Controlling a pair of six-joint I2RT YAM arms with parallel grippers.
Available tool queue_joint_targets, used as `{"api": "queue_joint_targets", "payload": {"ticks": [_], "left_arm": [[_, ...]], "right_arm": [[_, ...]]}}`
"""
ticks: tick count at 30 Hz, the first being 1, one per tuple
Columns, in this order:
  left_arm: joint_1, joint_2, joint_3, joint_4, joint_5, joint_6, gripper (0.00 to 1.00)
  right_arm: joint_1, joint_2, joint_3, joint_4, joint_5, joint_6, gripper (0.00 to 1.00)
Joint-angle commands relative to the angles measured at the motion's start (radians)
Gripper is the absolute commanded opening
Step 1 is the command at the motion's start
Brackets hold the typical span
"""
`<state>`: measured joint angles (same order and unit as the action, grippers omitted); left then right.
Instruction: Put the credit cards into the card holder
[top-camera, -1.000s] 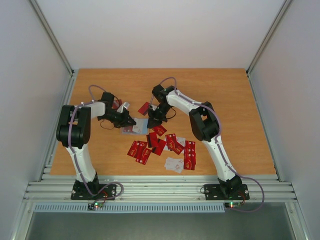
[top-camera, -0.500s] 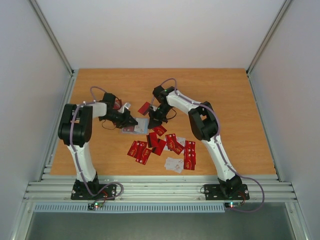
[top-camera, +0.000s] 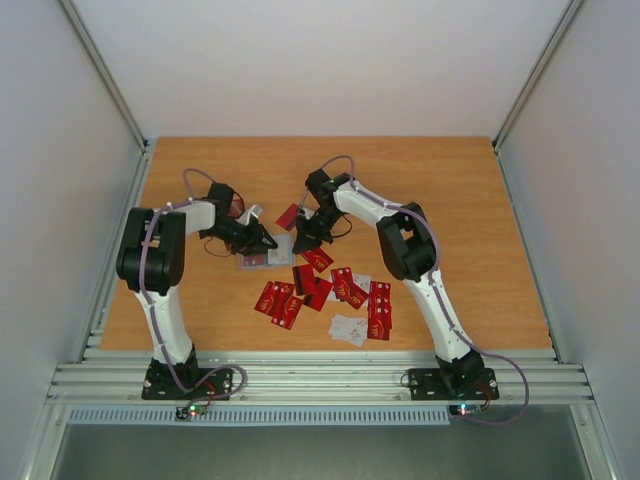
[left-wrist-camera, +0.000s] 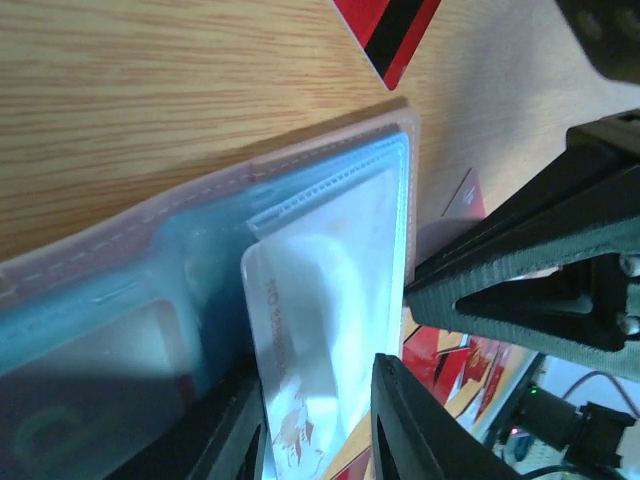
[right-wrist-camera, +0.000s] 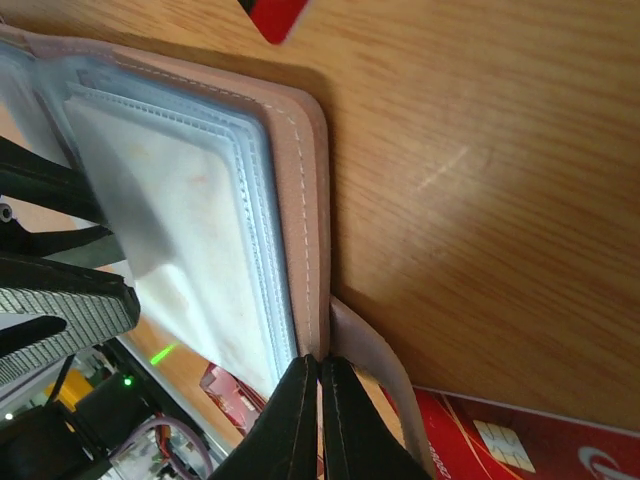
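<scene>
The card holder (top-camera: 272, 252) lies open on the table between my two grippers, tan outside with clear plastic sleeves inside (left-wrist-camera: 150, 260). A white credit card (left-wrist-camera: 320, 300) sits partly in one sleeve. My left gripper (left-wrist-camera: 315, 430) is open, its fingers standing apart on either side of that card. My right gripper (right-wrist-camera: 320, 365) is shut on the tan edge of the card holder (right-wrist-camera: 300, 180). In the top view the left gripper (top-camera: 265, 240) and right gripper (top-camera: 303, 240) meet over the holder. Several red credit cards (top-camera: 320, 285) lie scattered just in front.
One red card (top-camera: 288, 215) lies alone behind the holder, its corner also showing in the left wrist view (left-wrist-camera: 390, 30). Another red card (right-wrist-camera: 500, 430) lies beside the right fingers. The wooden table (top-camera: 450, 200) is walled by white panels on three sides.
The left jaws were shut and now stand apart over the white card. The right gripper has just closed on the holder. Both arms barely shifted.
</scene>
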<state>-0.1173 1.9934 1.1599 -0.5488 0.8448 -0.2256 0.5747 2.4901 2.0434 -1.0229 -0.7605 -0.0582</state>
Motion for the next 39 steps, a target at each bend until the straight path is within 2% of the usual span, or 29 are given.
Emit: {"api": "queue_joint_targets", "payload": {"ticks": [1, 7, 13, 18, 28, 39], "left_arm": [[-0.008, -0.033, 0.027, -0.115, -0.108, 0.025, 0.34], [-0.014, -0.058, 0.054, -0.186, -0.175, 0.023, 0.44], [-0.041, -0.056, 0.087, -0.245, -0.269, 0.001, 0.48], [-0.068, -0.057, 0.104, -0.254, -0.319, -0.065, 0.48], [-0.153, -0.016, 0.168, -0.248, -0.330, -0.175, 0.46], [-0.174, -0.026, 0.203, -0.288, -0.369, -0.168, 0.45]], "right_arm": [[-0.004, 0.018, 0.027, 0.052, -0.020, 0.006, 0.03], [-0.005, 0.021, 0.033, 0.055, -0.028, 0.010, 0.03], [-0.004, 0.024, 0.034, 0.057, -0.035, 0.014, 0.03], [-0.005, 0.022, 0.032, 0.060, -0.037, 0.018, 0.03], [-0.005, 0.019, 0.023, 0.082, -0.040, 0.036, 0.02], [-0.004, 0.006, 0.017, 0.084, -0.036, 0.037, 0.02]]}}
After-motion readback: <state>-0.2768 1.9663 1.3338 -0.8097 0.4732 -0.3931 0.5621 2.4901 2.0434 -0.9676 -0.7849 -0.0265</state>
